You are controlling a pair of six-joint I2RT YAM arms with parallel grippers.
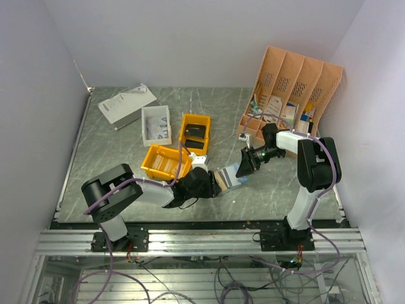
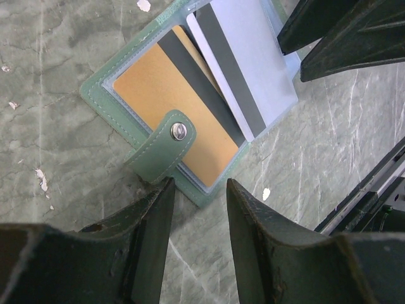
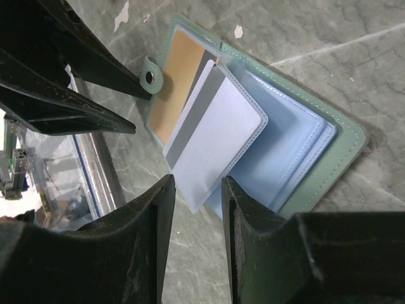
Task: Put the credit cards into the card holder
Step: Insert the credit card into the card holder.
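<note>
The card holder (image 1: 229,178) lies open on the table between both grippers, grey-green (image 2: 98,95) outside and light blue (image 3: 297,139) inside, with a snap strap (image 2: 166,144). A gold credit card (image 2: 158,95) with a dark stripe sits in one sleeve. A white credit card (image 3: 212,136) with a grey stripe sticks partly out of a blue sleeve. My right gripper (image 3: 197,183) is open, and the white card's loose corner lies just ahead of its tips. My left gripper (image 2: 199,190) is open at the holder's strap-side corner, with nothing between its jaws.
Behind the holder stand a yellow bin (image 1: 164,163), an orange bin (image 1: 195,133) with black blocks, a white tray (image 1: 156,125) and a flat white box (image 1: 126,104). A peach desk organiser (image 1: 294,82) stands at the back right, close behind the right arm.
</note>
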